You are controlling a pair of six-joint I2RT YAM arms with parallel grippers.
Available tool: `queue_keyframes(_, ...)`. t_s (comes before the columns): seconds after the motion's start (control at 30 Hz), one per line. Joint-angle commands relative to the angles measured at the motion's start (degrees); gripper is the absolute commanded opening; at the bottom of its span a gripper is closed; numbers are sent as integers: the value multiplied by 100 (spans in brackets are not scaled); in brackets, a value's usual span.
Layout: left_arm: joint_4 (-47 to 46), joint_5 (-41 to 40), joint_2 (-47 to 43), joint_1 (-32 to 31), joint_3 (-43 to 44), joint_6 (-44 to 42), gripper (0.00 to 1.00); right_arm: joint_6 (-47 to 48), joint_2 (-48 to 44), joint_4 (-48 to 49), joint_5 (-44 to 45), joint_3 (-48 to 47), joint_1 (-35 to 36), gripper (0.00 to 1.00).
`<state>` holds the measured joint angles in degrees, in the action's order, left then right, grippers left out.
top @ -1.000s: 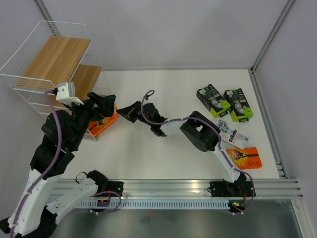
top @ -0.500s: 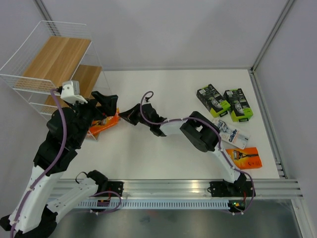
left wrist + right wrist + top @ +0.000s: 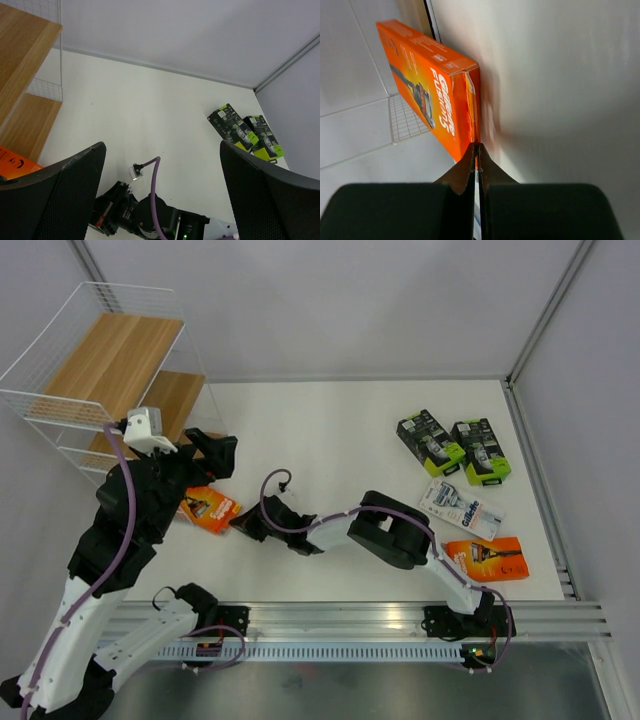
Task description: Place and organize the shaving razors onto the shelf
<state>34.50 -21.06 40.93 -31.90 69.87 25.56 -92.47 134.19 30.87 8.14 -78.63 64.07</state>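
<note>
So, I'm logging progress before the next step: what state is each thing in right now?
Shelf: upright, no packs on visible boards.
Near orange box: flat on the table beside it.
Right fingers: shut, tips at that box's edge.
Left fingers: open, holding nothing.
Far orange box: flat on the table.
Black boxes: flat, side by side.
White pack: flat on the table.

White lettering on the side of the orange box (image 3: 437,95) in the right wrist view reads "Gillette Fusion5"; from above, blue "Gillette" shows on the flat white-blue pack (image 3: 461,506); print on the black boxes (image 3: 430,442) and the second orange box (image 3: 487,558) is too small to read.
</note>
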Motion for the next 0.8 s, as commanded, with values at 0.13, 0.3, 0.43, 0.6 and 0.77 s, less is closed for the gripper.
queue_keyframes(0.13, 197, -390, -278, 0, -35, -86, 100, -237, -201, -529, 768, -749, 219, 1)
queue_keyframes(0.3, 276, -311, -392, 0, -43, -166, 100, 71, 177, -933, 505, -1338, 167, 0)
queue_keyframes(0.43, 312, -329, -472, 0, -70, -227, 100, 325, 563, -1075, -126, -1961, 35, 1)
queue_keyframes(0.6, 338, -381, -515, 0, -8, -350, 100, 852, 1039, -1312, -788, -2499, -158, 0)
queue_keyframes(0.77, 347, -425, -533, 0, -34, -341, 100, 1467, 1091, -1882, -1288, -2789, -316, 1)
